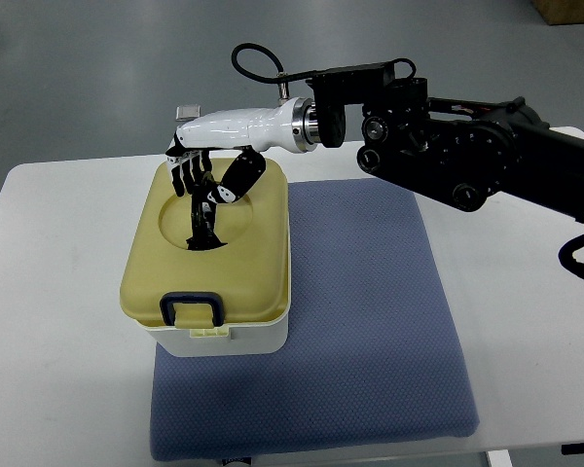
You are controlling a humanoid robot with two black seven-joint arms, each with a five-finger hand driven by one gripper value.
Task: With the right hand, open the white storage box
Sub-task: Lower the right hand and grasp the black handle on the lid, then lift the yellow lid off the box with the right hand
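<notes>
White storage box (236, 336) with a pale yellow lid (248, 263) sits on the left edge of a blue mat (370, 321), partly overhanging onto the white table (58, 321). Lid is down; dark blue latch (190, 308) at the box's near side, facing the camera. Right arm (467, 156) enters from the right edge and reaches across above the mat's far edge. Right hand (206, 180) is over the far-left part of the lid, above its round recess, fingers (190, 175) curled downward, gripping the lid. Fingertips are in contact with the lid. Left arm not visible.
</notes>
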